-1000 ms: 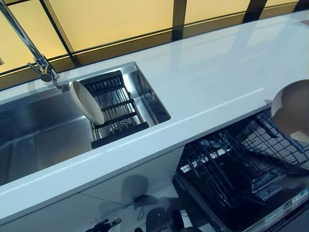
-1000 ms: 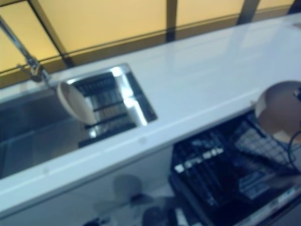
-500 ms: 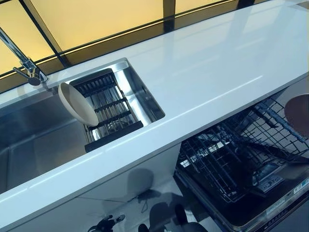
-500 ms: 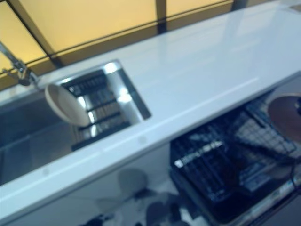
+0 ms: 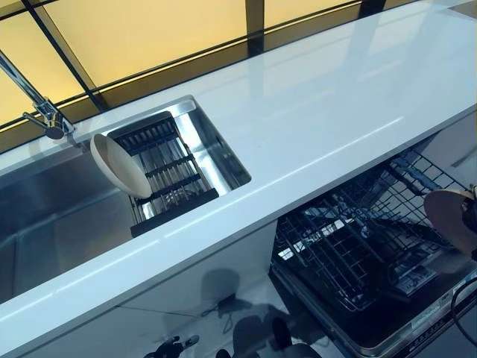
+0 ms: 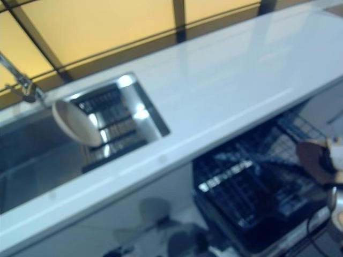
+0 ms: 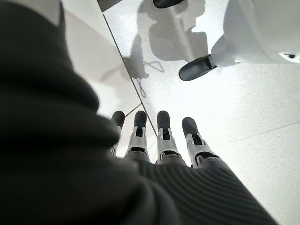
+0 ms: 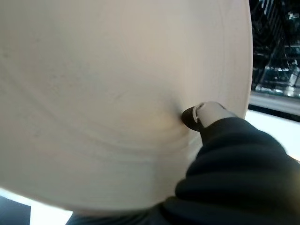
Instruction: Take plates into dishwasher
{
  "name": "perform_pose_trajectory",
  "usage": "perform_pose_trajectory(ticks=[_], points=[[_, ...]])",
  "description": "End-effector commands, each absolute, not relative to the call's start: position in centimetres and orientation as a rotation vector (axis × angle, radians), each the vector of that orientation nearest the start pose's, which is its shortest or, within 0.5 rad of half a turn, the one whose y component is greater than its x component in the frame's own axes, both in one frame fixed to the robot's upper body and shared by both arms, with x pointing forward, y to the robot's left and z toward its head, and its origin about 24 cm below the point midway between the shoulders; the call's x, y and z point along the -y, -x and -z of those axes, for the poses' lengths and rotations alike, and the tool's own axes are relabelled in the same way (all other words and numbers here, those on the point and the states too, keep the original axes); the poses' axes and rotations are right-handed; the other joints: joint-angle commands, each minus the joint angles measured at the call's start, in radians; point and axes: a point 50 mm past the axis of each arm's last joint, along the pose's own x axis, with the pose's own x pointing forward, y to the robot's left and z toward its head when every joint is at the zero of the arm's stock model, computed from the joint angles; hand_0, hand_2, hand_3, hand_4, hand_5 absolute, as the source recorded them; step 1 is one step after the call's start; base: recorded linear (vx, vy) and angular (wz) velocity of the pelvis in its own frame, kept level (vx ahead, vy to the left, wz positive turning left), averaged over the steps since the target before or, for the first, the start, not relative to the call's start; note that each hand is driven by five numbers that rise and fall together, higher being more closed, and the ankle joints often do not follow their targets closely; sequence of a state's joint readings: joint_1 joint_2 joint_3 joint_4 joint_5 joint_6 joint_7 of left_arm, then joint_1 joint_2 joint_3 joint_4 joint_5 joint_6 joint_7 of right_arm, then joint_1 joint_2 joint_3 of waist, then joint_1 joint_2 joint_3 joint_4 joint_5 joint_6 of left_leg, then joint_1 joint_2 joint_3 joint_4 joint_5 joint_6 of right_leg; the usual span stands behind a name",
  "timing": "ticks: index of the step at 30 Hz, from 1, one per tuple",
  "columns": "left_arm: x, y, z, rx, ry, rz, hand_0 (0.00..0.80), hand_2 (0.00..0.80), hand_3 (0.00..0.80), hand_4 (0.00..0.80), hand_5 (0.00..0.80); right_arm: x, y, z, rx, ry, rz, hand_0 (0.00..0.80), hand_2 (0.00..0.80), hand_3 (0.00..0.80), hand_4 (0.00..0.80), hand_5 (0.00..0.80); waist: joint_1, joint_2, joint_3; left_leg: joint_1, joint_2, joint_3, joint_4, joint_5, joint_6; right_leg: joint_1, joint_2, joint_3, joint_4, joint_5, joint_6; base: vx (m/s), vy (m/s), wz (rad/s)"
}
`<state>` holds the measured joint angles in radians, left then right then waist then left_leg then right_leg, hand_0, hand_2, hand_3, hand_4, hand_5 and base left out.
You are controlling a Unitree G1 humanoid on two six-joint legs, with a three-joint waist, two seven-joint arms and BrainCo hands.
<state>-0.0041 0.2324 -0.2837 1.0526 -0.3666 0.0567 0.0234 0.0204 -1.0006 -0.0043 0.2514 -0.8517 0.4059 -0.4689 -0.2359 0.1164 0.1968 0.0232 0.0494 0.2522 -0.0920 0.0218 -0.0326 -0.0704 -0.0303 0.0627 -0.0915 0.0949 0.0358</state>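
I look down at the long white counter (image 5: pixel 328 112), which is bare, and it sits over the things I care about. Under its front edge the dishwasher (image 5: pixel 417 328) is open and its black wire rack (image 5: pixel 350 246) is pulled out, so I think that is why it is ready to take plates. On my left is the steel sink (image 5: pixel 45 216) with a tap (image 5: pixel 41 108) above it, and a dark drying rack (image 5: pixel 168 168) sits across the sink's right end. One cream plate (image 5: pixel 119 165) leans on its edge against that rack, so it is waiting for its turn. My right hand (image 8: pixel 206 114) holds a second cream plate (image 5: pixel 451 218) tipped on its side just above the right end of the wire rack, and I think it is tipped so it can slide between the wires. In the right wrist view this plate fills almost everything, and I only see one dark fingertip pressed on it, so the rest of the grip is hidden behind the plate. The hand and plate are also cut off at the edge of the head views. My left hand (image 7: pixel 159 140) hangs low by the floor with fingers straight and holds nothing.
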Motion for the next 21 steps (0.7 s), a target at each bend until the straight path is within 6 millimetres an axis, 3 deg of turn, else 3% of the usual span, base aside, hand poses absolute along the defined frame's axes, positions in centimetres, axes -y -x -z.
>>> perform_pose_trajectory(ticks=[1,6,21], points=[[-21.4,-11.9,15.4,-1.144,-0.085,-0.092,0.0,0.0,0.0,0.0,0.0,38.3,-24.0,-14.6,-0.097,1.964,0.861,0.8,0.8,0.8,0.8,0.8,0.053,-0.046,-0.04,0.045,0.0,-0.032,0.005,-0.099,0.044,0.047,-0.018,-0.039,0.004,-0.068,0.055,0.019,0.003,0.04],[-21.3,-12.0,15.5,-1.15,-0.091,-0.083,0.0,0.0,0.0,0.0,0.0,38.5,-24.6,-14.4,-0.107,2.017,0.935,0.8,0.8,0.8,0.8,0.8,0.073,-0.044,-0.047,0.042,-0.001,-0.046,0.005,-0.095,0.044,0.051,-0.021,-0.052,0.004,-0.07,0.052,0.009,-0.006,0.07],[-21.3,-12.1,15.4,-1.155,-0.095,-0.044,0.0,0.0,0.0,0.0,0.0,39.4,-26.0,-16.9,-0.144,2.221,1.003,0.8,0.8,0.8,0.8,0.8,0.114,-0.026,-0.068,0.03,-0.011,-0.081,0.005,-0.09,0.046,0.054,-0.033,-0.08,0.004,-0.079,0.05,0.007,0.001,0.06]])
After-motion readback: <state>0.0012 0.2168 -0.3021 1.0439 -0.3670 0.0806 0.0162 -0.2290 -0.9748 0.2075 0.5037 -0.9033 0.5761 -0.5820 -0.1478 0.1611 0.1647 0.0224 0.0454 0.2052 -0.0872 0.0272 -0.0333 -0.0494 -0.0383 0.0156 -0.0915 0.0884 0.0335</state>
